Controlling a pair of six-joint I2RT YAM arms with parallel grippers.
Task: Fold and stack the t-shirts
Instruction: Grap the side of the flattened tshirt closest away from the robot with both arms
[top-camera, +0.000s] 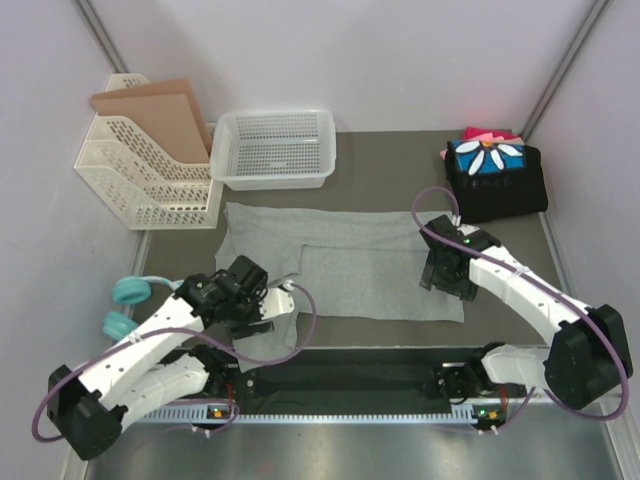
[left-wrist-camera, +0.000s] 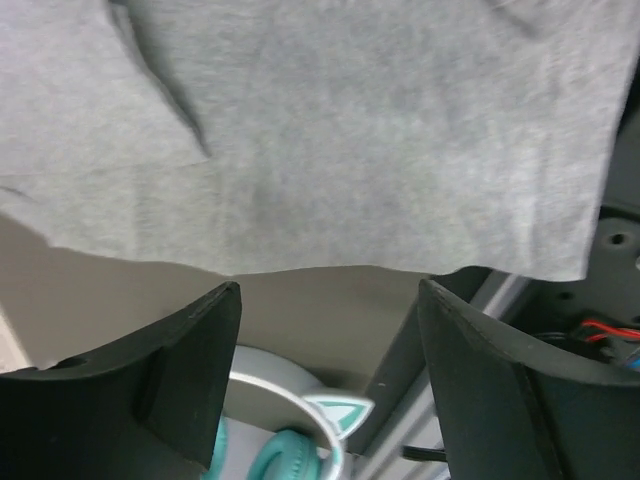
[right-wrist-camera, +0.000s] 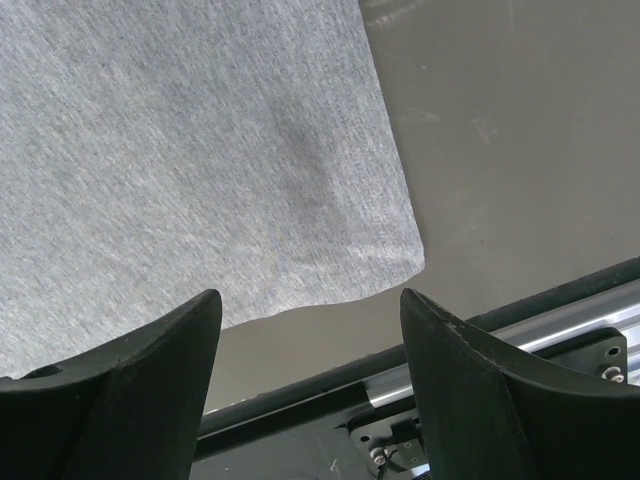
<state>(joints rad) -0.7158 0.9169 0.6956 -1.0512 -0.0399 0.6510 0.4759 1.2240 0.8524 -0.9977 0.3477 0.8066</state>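
Note:
A light heather-grey t-shirt (top-camera: 340, 265) lies partly folded in the middle of the table. My left gripper (top-camera: 255, 305) hovers over its near-left edge. In the left wrist view it is open (left-wrist-camera: 330, 290), with the shirt's hem (left-wrist-camera: 330, 150) just beyond its fingertips and nothing between them. My right gripper (top-camera: 445, 280) hovers over the near-right corner. It is open (right-wrist-camera: 310, 297), with the shirt's corner (right-wrist-camera: 390, 260) just ahead of the fingertips. A folded stack of t-shirts (top-camera: 495, 175) sits at the back right: black with a blue daisy panel on top, pink and red beneath.
A white mesh basket (top-camera: 275, 148) stands behind the shirt. A white file rack (top-camera: 150, 175) holding brown boards is at the back left. Teal headphones (top-camera: 125, 305) lie left of my left arm, also in the left wrist view (left-wrist-camera: 290, 450). A black rail (top-camera: 340, 380) runs along the near edge.

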